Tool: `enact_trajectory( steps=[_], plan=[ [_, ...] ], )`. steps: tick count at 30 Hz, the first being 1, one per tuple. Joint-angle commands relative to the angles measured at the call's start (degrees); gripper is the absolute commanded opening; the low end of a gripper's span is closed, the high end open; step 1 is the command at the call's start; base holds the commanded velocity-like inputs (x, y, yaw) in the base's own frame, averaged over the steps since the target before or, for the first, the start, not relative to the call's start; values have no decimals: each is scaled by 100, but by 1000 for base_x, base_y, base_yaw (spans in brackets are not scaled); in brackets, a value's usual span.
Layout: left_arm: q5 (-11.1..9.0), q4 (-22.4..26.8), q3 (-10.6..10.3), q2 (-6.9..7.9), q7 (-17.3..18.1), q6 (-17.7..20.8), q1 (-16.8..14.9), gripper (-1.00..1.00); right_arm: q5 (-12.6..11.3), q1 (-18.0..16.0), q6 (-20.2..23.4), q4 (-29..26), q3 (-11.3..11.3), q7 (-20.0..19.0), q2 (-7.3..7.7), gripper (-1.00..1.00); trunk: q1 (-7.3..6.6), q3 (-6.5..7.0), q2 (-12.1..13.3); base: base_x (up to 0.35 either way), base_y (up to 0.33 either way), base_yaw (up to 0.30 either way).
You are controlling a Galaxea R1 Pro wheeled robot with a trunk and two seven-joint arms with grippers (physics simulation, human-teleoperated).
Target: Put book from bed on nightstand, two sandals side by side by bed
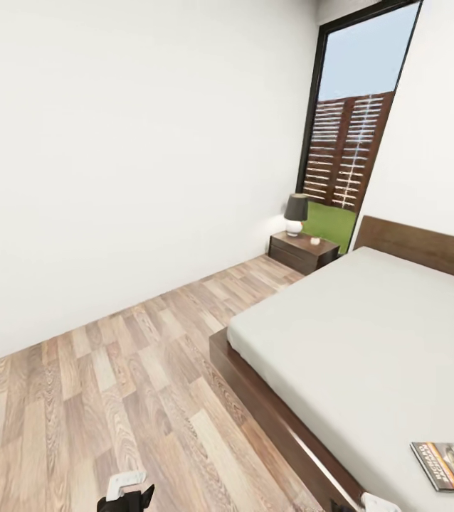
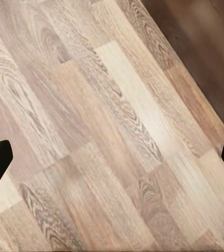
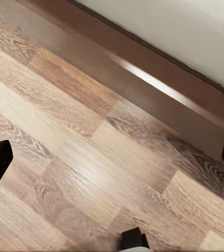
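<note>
Nearest to you, the left gripper (image 2: 112, 152) and the right gripper (image 3: 112, 152) both hang over the wood floor (image 1: 113, 398) w/ fingers wide apart, holding nothing; in each wrist view the dark tips sit at the two edges of the picture w/ only planks between. The right one is near the bed frame (image 3: 159, 100), the left one more over open floor.

Next, the book (image 1: 446, 466) lies flat on the mattress of the bed (image 1: 355, 341), toward the foot edge, on your right side. Thin paperback, dark cover, orange band w/ white letters, greyish picture; it looks light and flat, so I judge it needs a pinch from the edge.

Farther, by the headboard, the nightstand (image 1: 302, 252) stands w/ a lamp (image 1: 296, 213) and a small pale thing on top; free space is left approx in front.

Progress, as I judge: nothing done yet. Book not grasped, not moved; sandals not placed, you must find them
</note>
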State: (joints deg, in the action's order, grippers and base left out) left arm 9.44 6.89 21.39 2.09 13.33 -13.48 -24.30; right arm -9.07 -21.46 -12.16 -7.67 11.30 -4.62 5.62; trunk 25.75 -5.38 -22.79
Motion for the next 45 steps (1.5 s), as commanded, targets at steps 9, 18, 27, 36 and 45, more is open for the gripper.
enact_trajectory(
  steps=[9, 18, 27, 36, 45],
  plan=[
    [58, -4, 49, -7, 20, -23, -4, 100, -60, -8, -22, 11, 21, -48, 0, 100, 3, -32, -12, 0, 0, -289],
    [58, -4, 49, -7, 20, -23, -4, 100, -60, -8, -23, 13, 21, -48, 0, 100, 3, -52, -12, 0, 0, -289],
    [58, -4, 49, -7, 20, -23, -4, 100, -60, -8, -22, 14, 21, -48, 0, 100, 3, -72, -12, 0, 0, -288],
    [58, -4, 49, -7, 20, -23, -4, 100, -60, -8, -19, 14, 21, -48, 0, 100, 3, -93, -12, 0, 0, -287],
    [58, -4, 49, -7, 20, -23, -4, 100, -56, -8, -20, 15, 21, -48, 0, 100, 3, -113, -12, 0, 0, -285]
  ],
)
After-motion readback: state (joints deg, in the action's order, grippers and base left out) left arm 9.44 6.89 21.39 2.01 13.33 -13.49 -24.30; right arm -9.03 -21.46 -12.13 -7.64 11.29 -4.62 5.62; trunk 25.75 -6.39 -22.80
